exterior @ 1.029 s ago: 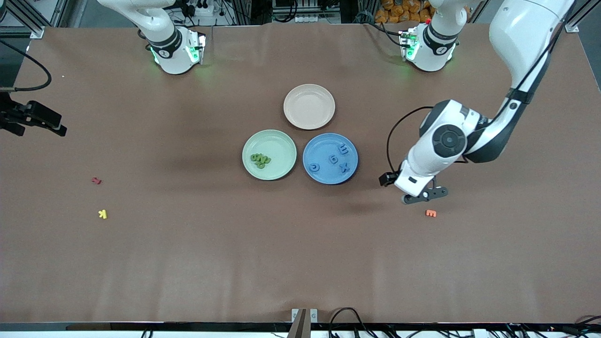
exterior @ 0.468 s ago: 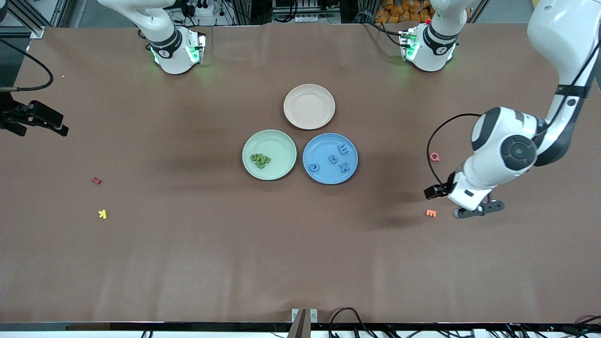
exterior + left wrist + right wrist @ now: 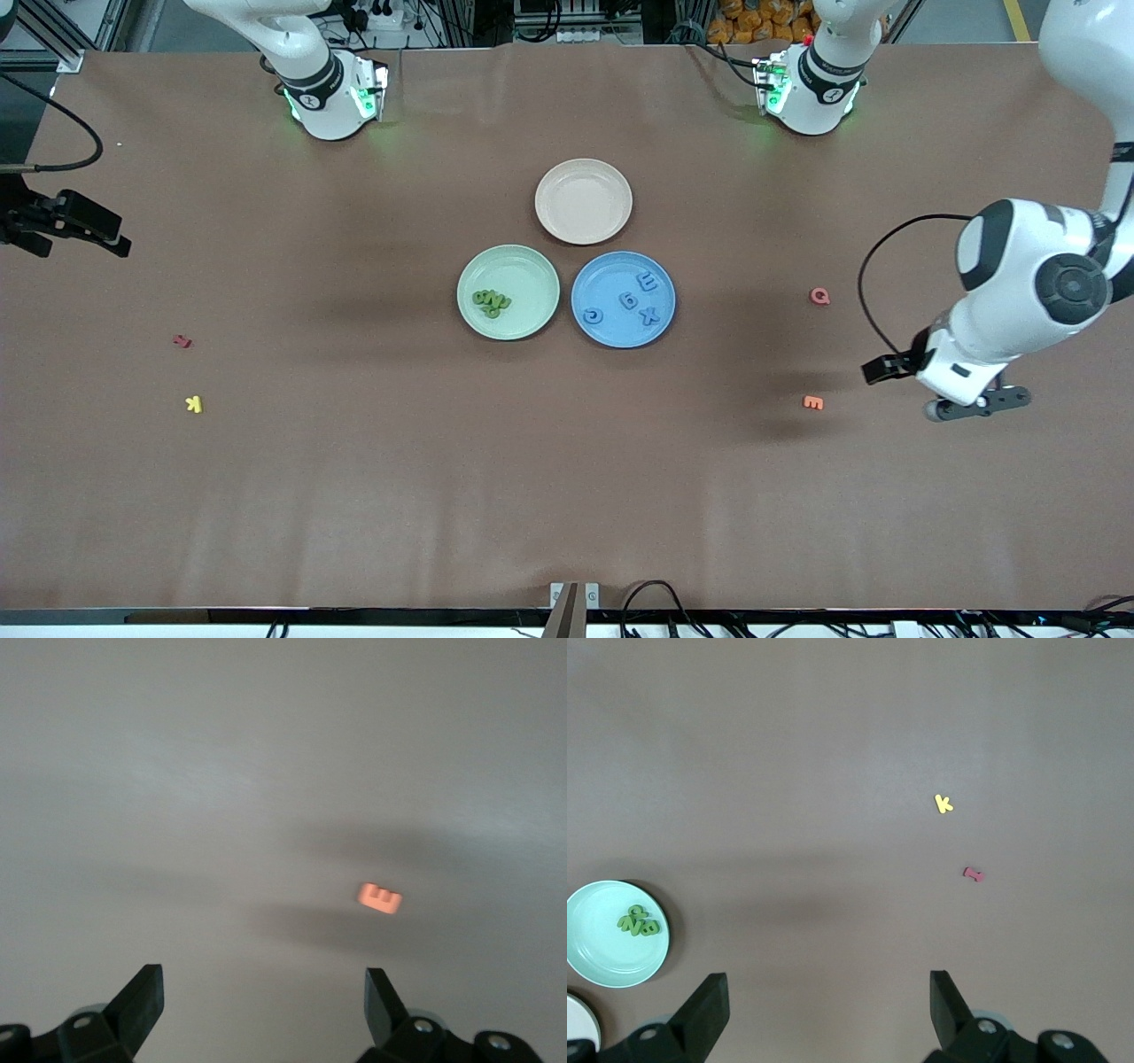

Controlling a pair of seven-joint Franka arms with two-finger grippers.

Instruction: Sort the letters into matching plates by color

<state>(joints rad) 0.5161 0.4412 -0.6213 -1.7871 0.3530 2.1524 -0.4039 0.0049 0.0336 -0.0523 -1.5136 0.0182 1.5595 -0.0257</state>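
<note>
Both plates look full, green letters (image 3: pixel 492 302) and blue letters (image 3: pixel 627 301) sorted, so the left gripper (image 3: pixel 977 408) and right gripper (image 3: pixel 66 229), both released and empty, should simply park clear at the frame's edges.

We see a plain brown table (image 3: pixel 354 496), a mint green plate (image 3: pixel 532 266) with green letters (image 3: pixel 492 302), a medium blue plate (image 3: pixel 611 332) with blue letters (image 3: pixel 629 300), a beige-pink plate (image 3: pixel 584 201), and stray orange (image 3: pixel 812 403), pinkish-red (image 3: pixel 820 296), dark red (image 3: pixel 182 340) and yellow (image 3: pixel 194 404) letters.
</note>
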